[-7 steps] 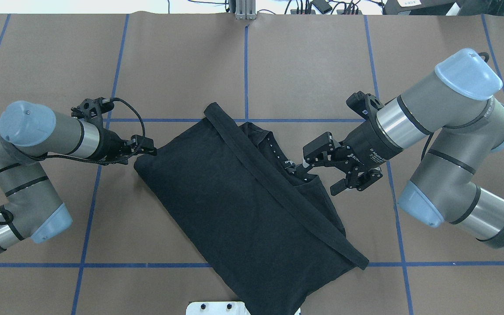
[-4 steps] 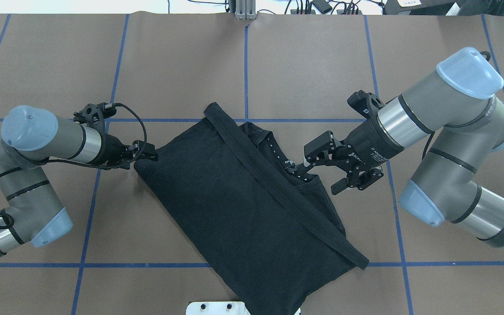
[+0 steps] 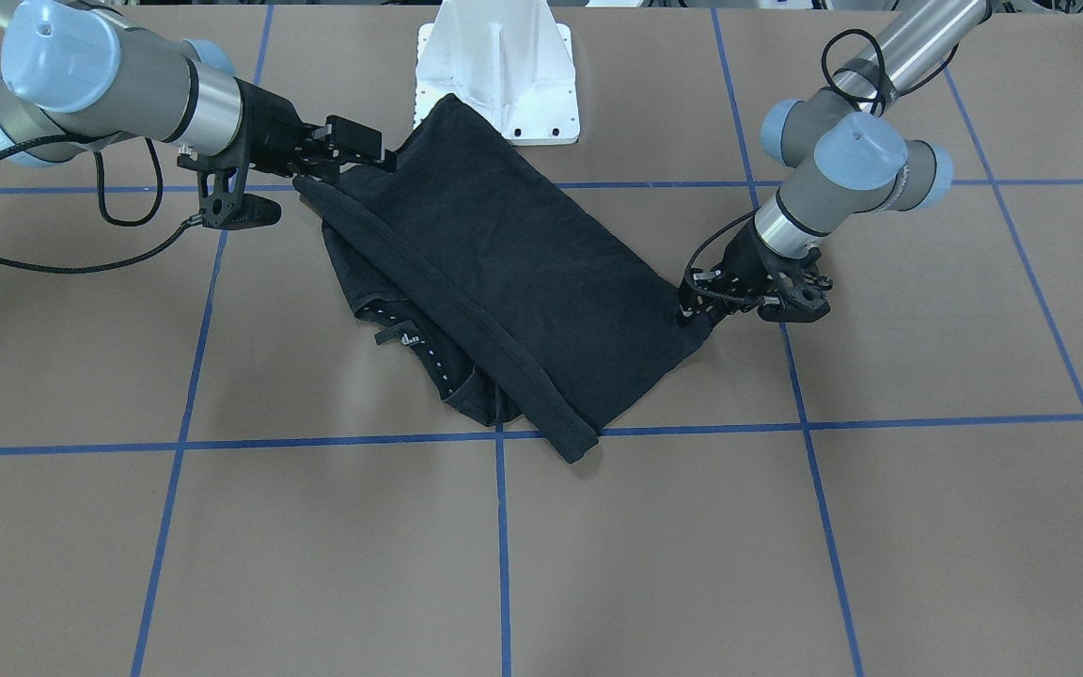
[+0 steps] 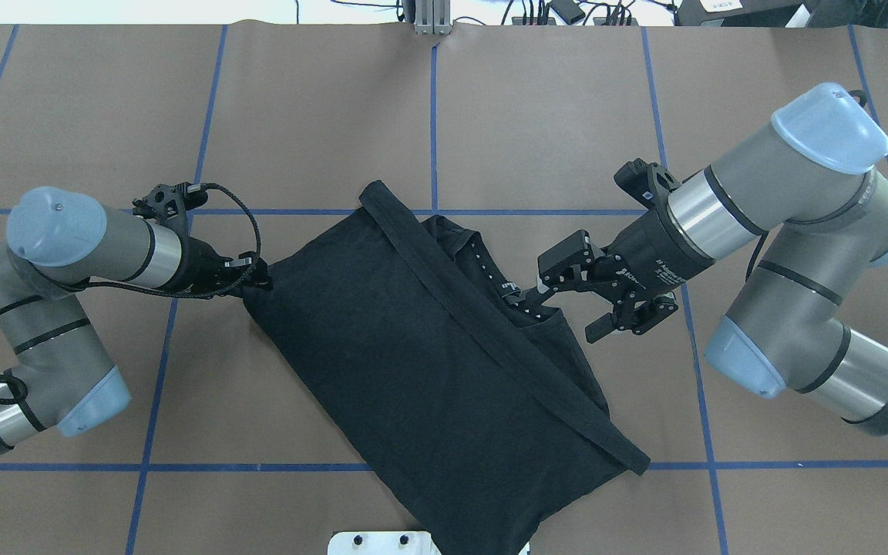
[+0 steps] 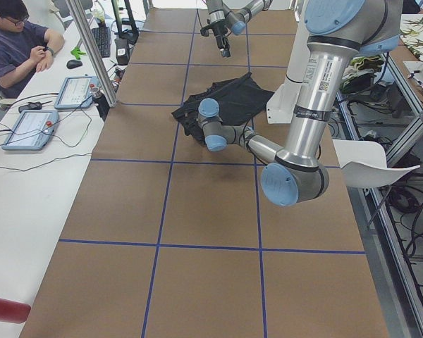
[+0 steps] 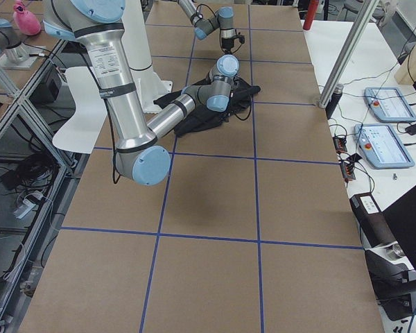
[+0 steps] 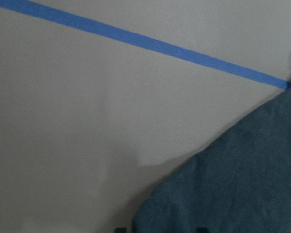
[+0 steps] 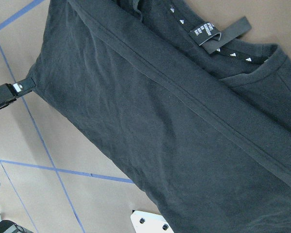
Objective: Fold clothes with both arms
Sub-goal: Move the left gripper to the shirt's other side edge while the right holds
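Observation:
The black T-shirt lies folded in a slanted strip on the table, plain side up, its logo hidden. Its collar and tag show at the right side. My left gripper is low at the shirt's left corner. In the left wrist view its two tips show apart at the bottom edge with the cloth between them. One of its fingers touches that corner. My right gripper is wide open and empty, high above the shirt's edge by the collar. Both also show in the front view: left gripper, right gripper, shirt.
The white pedestal base stands at the robot's side, and the shirt's near end reaches it. Blue tape lines grid the brown table. A side bench holds tablets, with a seated person.
My left gripper has moved nearer the robot and lower, onto the shirt's left corner, which has shifted slightly. My right gripper has barely moved and stays open.

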You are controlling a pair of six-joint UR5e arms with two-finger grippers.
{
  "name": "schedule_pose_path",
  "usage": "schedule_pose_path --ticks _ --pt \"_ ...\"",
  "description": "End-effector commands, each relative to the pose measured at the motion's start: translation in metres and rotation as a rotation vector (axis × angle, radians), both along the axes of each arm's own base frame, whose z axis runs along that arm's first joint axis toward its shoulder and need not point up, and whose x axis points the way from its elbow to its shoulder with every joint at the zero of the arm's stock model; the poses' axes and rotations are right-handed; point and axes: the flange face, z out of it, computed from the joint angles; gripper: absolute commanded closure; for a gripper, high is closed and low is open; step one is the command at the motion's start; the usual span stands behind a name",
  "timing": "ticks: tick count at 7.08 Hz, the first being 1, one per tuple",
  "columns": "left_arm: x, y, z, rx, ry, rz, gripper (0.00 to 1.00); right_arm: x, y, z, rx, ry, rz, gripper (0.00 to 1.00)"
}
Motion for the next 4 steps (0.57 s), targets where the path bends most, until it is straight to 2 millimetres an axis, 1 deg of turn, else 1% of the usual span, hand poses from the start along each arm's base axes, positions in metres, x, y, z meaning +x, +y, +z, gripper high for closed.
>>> schedule_pose_path --ticks 1,2,3,4 --pt "-0.001 0.001 -0.004 0.004 0.006 0.001 1.00 0.002 -0.002 0.001 -0.001 0.001 0.007 0.00" --pt "-0.004 0.003 -0.011 0.007 0.019 -0.001 1.00 0.003 -0.003 0.001 0.000 0.001 0.011 0.00" --pt "-0.004 0.002 -0.014 0.002 0.024 -0.006 1.00 0.007 -0.006 0.002 -0.001 0.003 0.019 0.00" --pt "-0.005 -0.002 -0.016 -0.009 0.028 -0.023 1.00 0.009 -0.008 0.003 -0.003 0.005 0.025 0.00"
